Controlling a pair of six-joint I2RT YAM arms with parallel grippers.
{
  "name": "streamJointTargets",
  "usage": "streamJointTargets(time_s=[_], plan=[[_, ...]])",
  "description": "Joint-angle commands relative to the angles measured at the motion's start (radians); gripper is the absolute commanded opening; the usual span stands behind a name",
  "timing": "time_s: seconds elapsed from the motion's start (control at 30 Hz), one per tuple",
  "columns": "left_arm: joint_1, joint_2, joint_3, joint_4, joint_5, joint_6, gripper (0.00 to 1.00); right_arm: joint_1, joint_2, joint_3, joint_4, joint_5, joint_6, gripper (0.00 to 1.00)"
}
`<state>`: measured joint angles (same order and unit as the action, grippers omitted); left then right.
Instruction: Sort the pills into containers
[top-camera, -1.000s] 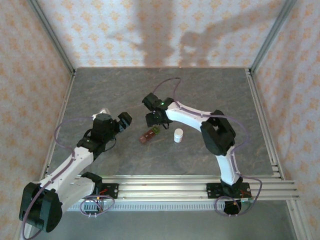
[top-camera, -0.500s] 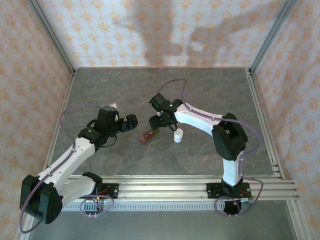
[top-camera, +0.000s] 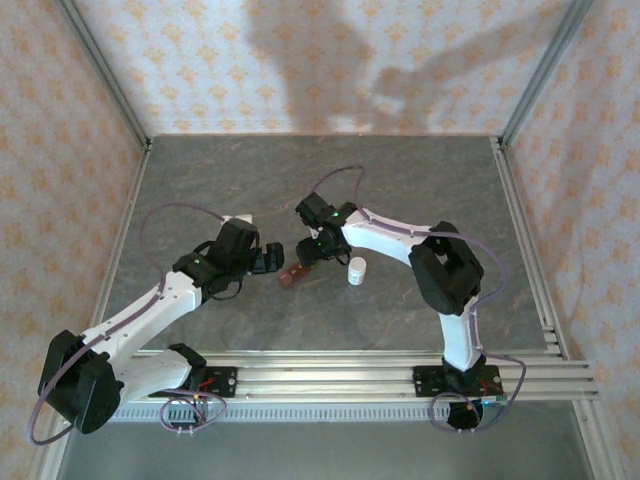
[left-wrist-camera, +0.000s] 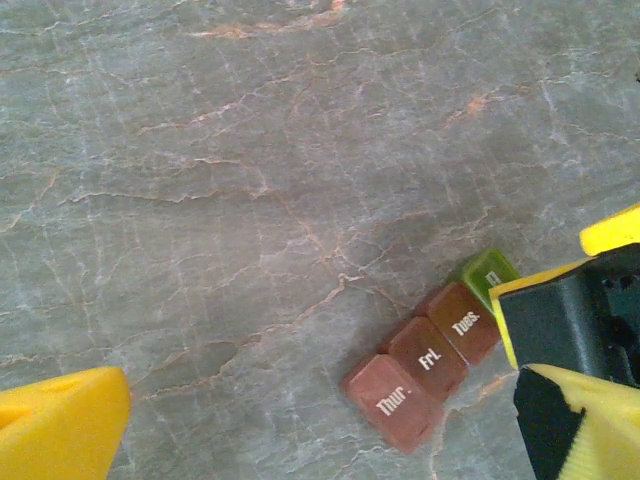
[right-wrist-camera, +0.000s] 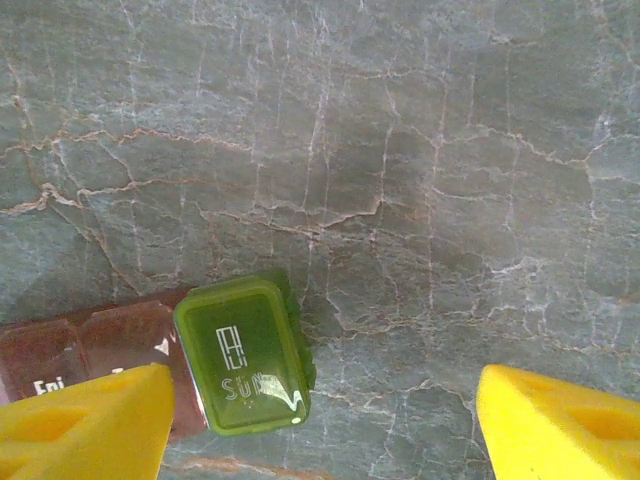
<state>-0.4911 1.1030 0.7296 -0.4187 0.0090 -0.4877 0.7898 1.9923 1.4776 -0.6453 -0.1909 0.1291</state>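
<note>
My left gripper (top-camera: 268, 260) has its jaws spread as wide as they go, and it pinches nothing. In the left wrist view one yellow fingertip (left-wrist-camera: 60, 432) sits at one low corner and the second at the opposite low corner, with stone and the Thur box between them. The containers (left-wrist-camera: 432, 362) lie mostly ahead of these fingertips, much closer to the second one. They are a short strip of joined square boxes: three brownish-red ones with the white words Thur, Fri and Tues on the lids, then a green end (left-wrist-camera: 487, 272). The strip lies flat and runs slantwise away from the gripper. A black and yellow part (left-wrist-camera: 560, 325) stands just beside the green end and hides a corner of it; it belongs to my right gripper.

My right gripper (top-camera: 312, 248) is also spread and holds nothing. In the right wrist view its two yellow fingertips (right-wrist-camera: 85, 425) are far apart. The green end, with SUN on its lid, lies between them, near the one fingertip and well apart from the other. That nearer fingertip covers part of the brownish-red boxes; whether it touches them I cannot tell.

In the top view the two grippers face each other over the strip, the left at its brownish-red end, the right above its green end. A small white bottle (top-camera: 356, 270) stands upright near the right gripper, on the side away from the left gripper. All rests on the grey veined table (top-camera: 420, 180).
</note>
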Motion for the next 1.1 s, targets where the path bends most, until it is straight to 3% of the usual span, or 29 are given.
streamJointTargets(time_s=[0.0, 0.63, 1.07], plan=[[-0.012, -0.020, -0.009, 0.028, -0.034, 0.023, 1.00, -0.005, 0.027, 0.021, 0.012, -0.001, 0.001, 0.79], [-0.021, 0.006, -0.027, 0.030, 0.031, 0.078, 1.00, -0.023, 0.009, 0.028, 0.015, -0.019, 0.025, 0.79], [-0.087, 0.081, 0.026, -0.058, -0.045, 0.152, 0.99, -0.023, 0.058, 0.008, 0.026, -0.030, 0.035, 0.78]])
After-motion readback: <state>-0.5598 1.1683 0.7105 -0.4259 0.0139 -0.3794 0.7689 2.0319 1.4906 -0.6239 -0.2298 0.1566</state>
